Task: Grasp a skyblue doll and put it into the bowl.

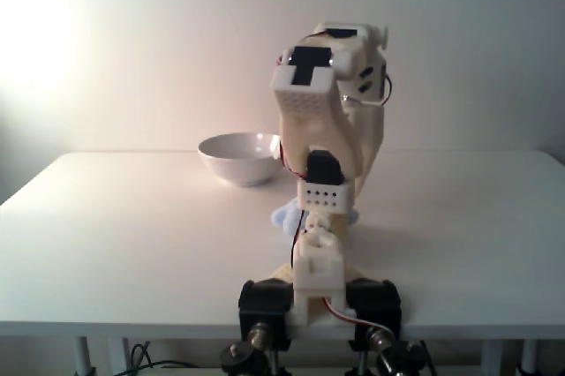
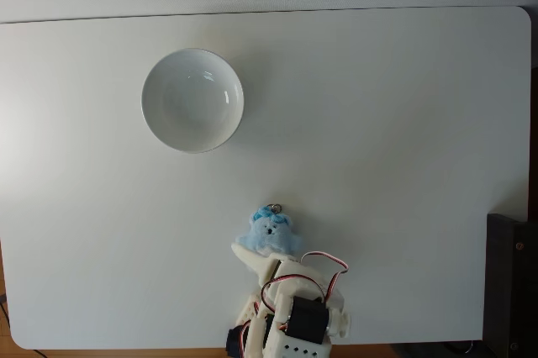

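One skyblue doll (image 2: pixel 267 232) below the fingers (image 2: pixel 250 259), opening unclear, bowl (image 2: pixel 192 100) well apart

The bowl (image 2: pixel 192 100) looks like glazed ceramic, white and glossy, with small bright highlights on its smooth inner wall. The skyblue doll (image 2: pixel 269 233) is soft, fuzzy plush cloth with a small metal ring at its top. The table (image 2: pixel 403 123) has a smooth, matt white surface with a faint sheen. The arm (image 1: pixel 325 129) is matt white plastic, partly perforated, with black motor housings and thin red wires.
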Controlling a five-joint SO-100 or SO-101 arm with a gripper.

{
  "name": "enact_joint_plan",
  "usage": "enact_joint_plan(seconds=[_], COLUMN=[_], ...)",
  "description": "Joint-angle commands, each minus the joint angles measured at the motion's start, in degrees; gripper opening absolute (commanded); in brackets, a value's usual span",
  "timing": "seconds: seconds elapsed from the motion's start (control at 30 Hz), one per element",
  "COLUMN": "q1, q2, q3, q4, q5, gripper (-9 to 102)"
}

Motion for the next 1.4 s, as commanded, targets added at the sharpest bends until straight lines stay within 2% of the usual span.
enact_joint_plan(seconds=[0.0, 1.03, 1.37], q1=[-0.3, -0.4, -0.4], q2=[-1.4, -1.5, -2.3], q3=[1.1, 19.0, 19.8], q4=[-4.0, -24.7, -26.2], q5=[0.2, 0.1, 0.0], gripper=[76, 78, 77])
